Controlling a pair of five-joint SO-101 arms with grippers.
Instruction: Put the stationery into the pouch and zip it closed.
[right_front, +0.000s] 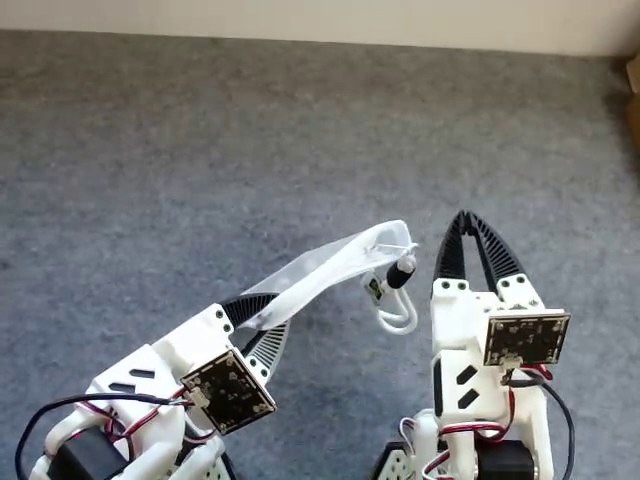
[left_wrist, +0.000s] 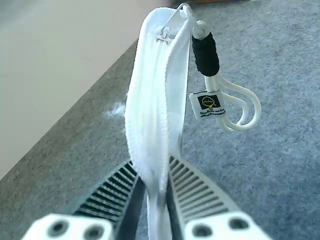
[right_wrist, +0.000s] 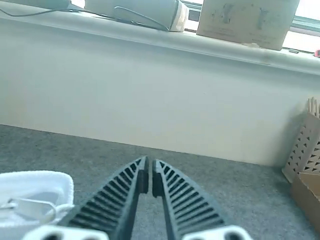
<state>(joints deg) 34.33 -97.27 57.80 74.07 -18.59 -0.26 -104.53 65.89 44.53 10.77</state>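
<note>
Left wrist view: left tool (left_wrist: 151, 162) clamped the pouch (left_wrist: 150, 100) above the table (left_wrist: 280, 165). Right tool (right_front: 467, 218), tips together and empty, sat beside the zip pull (left_wrist: 205, 52); any pull should follow the zip line.

Grey carpet (right_front: 200, 150) meeting a pale wall (right_wrist: 150, 100), in daylight.

The short-piled, evenly lit carpet runs right up to the foot of the wall. A ledge (right_wrist: 225, 50) juts out along the top of the wall. On it stand a cardboard box (right_wrist: 247, 17) and a pale rounded object (right_wrist: 135, 10) with a thin cable (right_wrist: 132, 14) across it, and bright light shows behind them. At the foot of the wall, off to one end, a perforated tan panel (right_wrist: 305, 145) leans beside a brown box (right_wrist: 307, 192).
</note>
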